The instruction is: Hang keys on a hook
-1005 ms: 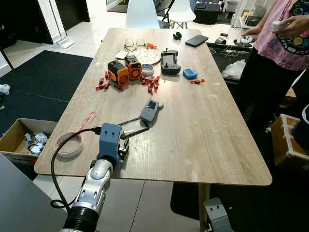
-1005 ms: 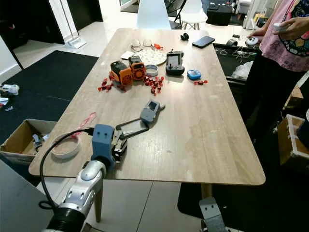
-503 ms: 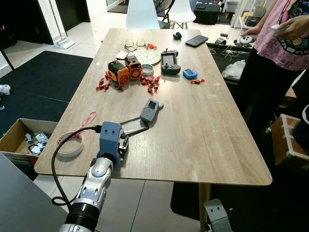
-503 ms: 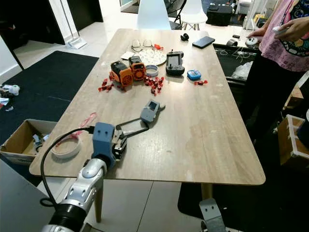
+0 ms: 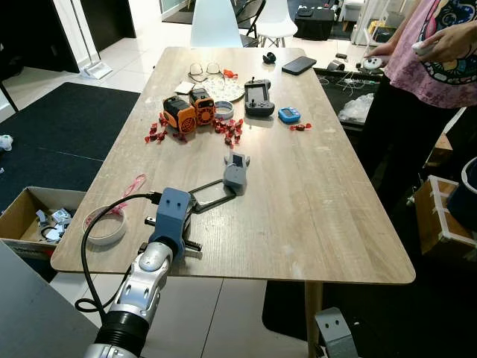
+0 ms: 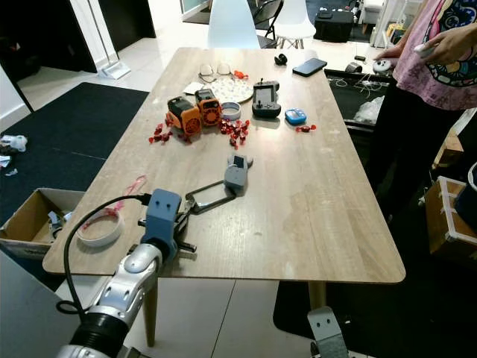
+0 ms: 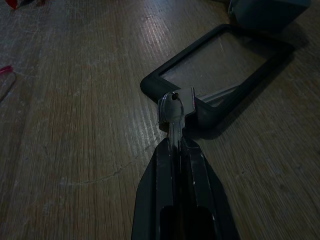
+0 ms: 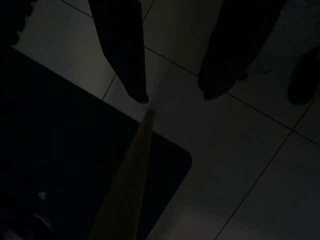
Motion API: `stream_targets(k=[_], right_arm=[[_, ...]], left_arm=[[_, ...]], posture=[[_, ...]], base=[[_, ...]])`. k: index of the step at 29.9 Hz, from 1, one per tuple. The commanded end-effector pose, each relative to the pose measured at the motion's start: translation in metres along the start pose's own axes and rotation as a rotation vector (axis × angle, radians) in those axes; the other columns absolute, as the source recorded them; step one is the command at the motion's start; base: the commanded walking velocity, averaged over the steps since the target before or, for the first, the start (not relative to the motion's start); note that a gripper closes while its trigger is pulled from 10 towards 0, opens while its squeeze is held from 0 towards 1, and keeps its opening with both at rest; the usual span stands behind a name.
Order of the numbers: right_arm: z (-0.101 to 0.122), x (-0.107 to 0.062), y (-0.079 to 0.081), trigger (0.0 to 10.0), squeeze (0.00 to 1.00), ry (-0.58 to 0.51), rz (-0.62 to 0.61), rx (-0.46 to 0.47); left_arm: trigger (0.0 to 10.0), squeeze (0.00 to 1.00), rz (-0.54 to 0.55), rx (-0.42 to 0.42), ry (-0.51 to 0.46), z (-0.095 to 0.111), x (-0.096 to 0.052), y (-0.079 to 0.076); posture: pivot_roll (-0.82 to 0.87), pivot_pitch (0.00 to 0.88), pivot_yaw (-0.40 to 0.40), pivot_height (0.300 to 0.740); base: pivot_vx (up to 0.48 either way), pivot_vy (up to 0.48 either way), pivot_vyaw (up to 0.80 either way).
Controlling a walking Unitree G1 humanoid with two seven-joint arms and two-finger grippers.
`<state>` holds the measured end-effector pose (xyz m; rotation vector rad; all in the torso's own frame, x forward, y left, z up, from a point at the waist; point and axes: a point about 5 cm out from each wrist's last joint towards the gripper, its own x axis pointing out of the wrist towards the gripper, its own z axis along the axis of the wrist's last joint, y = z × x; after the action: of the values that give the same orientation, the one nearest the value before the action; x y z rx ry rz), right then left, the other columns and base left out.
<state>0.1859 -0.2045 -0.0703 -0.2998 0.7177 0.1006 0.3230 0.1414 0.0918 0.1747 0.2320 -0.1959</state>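
Observation:
A silver key (image 7: 173, 112) is pinched between the black fingers of my left gripper (image 7: 176, 142), which is shut on it low over the wooden table (image 5: 320, 201). The key joins a black rectangular frame (image 7: 220, 65) lying flat on the wood. That frame (image 5: 211, 195) lies against a grey hook holder near the table's middle. My left gripper (image 5: 186, 224) sits near the front left edge. My right gripper (image 8: 172, 95) hangs open over a tiled floor beside a dark mat.
A tape roll (image 5: 106, 224) and a red ribbon lie left of my arm. Orange toys (image 5: 188, 110), red sweets, a handheld console (image 5: 258, 97) and a phone (image 5: 298, 65) crowd the far end. A person (image 5: 440, 67) stands at the right. A cardboard box (image 5: 30, 216) sits on the floor left.
The grey hook holder has swung round and now lies straighter, with the black frame shifted a little with it. The whole view has moved slightly. My left gripper keeps its hold.

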Motion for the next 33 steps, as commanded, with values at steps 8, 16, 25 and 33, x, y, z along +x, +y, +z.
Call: stream_targets(k=[8, 16, 25, 33], right_arm=[[-0.005, -0.001, 0.001, 10.0, 0.0, 0.024, -0.002, 0.007], [-0.004, -0.001, -0.001, 10.0, 0.0, 0.021, -0.009, 0.008], [0.0, 0.001, 0.0, 10.0, 0.0, 0.013, -0.003, 0.002], [0.002, 0.002, 0.002, 10.0, 0.0, 0.003, -0.003, 0.008]], left_arm=[[0.0, 0.0, -0.069, 0.063, 0.027, -0.013, -0.008, 0.006], [1.5, 0.0, -0.338, 0.036, -0.212, 0.034, -0.023, 0.004], [10.0, 0.0, -0.813, 0.055, -0.37, 0.089, -0.063, -0.02], [10.0, 0.0, -0.996, -0.014, -0.385, 0.104, -0.079, -0.029]], posture=[[0.0, 0.114, 0.009, 0.74], [0.01, 0.112, 0.005, 0.74], [0.02, 0.109, 0.001, 0.74], [0.02, 0.107, 0.006, 0.74]], base=[[0.0, 0.0, 0.0], [0.0, 0.0, 0.0], [0.0, 0.0, 0.0], [0.0, 0.0, 0.0]])
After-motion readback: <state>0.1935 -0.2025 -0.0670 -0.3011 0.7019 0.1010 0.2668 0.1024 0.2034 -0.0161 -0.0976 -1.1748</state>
